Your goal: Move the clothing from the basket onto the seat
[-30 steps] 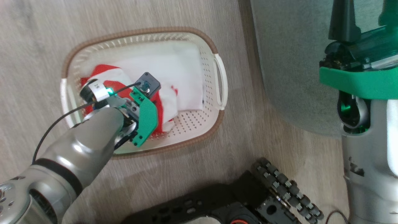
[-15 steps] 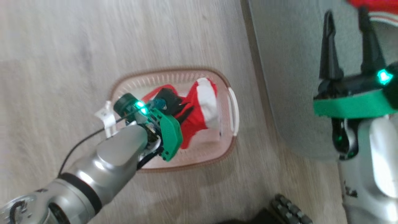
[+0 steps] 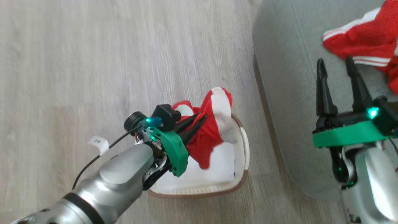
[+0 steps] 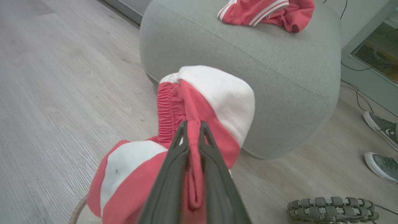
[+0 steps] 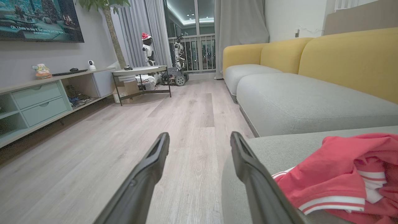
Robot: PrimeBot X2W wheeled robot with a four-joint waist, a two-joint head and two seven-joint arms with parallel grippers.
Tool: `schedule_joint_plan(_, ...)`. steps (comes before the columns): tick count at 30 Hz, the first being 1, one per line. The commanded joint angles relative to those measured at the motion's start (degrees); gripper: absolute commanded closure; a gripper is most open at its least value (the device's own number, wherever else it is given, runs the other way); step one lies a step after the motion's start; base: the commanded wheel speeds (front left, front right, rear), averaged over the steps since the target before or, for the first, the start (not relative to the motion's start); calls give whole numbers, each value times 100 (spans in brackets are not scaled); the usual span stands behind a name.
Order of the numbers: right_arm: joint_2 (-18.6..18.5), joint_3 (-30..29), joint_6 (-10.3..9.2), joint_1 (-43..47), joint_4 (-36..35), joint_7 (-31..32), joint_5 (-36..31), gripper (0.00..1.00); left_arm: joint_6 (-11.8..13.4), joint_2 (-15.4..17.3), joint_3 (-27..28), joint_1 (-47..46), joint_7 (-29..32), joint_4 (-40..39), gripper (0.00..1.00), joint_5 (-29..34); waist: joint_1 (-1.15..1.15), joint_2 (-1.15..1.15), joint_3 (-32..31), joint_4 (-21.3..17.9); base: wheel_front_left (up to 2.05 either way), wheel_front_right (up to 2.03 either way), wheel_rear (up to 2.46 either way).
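Observation:
My left gripper point(image 3: 200, 117) point(image 4: 192, 124) is shut on a red garment with white panels point(image 3: 214, 124) point(image 4: 205, 102), which hangs lifted above the basket point(image 3: 244, 149). A white liner sheet point(image 3: 217, 168) lies in the basket under it. The grey-green seat point(image 3: 289, 93) point(image 4: 248, 62) stands to the right, with another red white-striped garment point(image 3: 367, 43) point(image 4: 267, 11) point(image 5: 348, 174) lying on it. My right gripper point(image 3: 337, 67) point(image 5: 199, 143) hovers open over the seat's edge with nothing between its fingers.
Pale wood floor point(image 3: 93, 62) surrounds the basket. A tracked robot base point(image 4: 332, 207) and two shoes point(image 4: 381, 146) lie on the floor beside the seat. In the right wrist view a yellow-backed sofa point(image 5: 311, 77), a TV shelf point(image 5: 37, 99) and a small table point(image 5: 140, 77) stand farther off.
My left gripper has lifted the red garment out of the basket and higher. The head camera has moved, so the basket looks smaller and lower and the seat's garment has come into view.

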Motion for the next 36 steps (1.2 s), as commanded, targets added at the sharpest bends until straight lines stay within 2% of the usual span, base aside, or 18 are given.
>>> schedule_joint_plan(1, -94, 164, -1, 96, -137, -36, 100, 0, 109, 175, 354, -82, -100, -311, 100, -32, 1, -1, -470, 155, 0, 0, 0)
schedule_joint_plan(9, -139, 407, -1, 424, -79, -36, 302, 0, 515, 600, 1165, 151, -108, -1297, 100, 7, 1, -1, -959, 228, 0, 0, 0)
schedule_joint_plan(15, -164, 579, -1, 585, -30, -36, 357, 0, 704, 829, 1477, 217, -108, -1807, 100, -15, 1, -1, -1175, 276, 0, 0, 0)
schedule_joint_plan(27, -301, 1143, -1, 748, 24, -36, 551, 0, 1030, 1171, 1714, -80, 121, -2832, 100, 20, 1, -1, -1421, 369, 0, 0, 0)
schedule_joint_plan(36, -390, 1470, -1, 711, -77, -36, 644, 0, 1147, 1273, 1799, -241, 255, -3140, 100, 10, 1, -1, -1438, 374, 0, 0, 0)
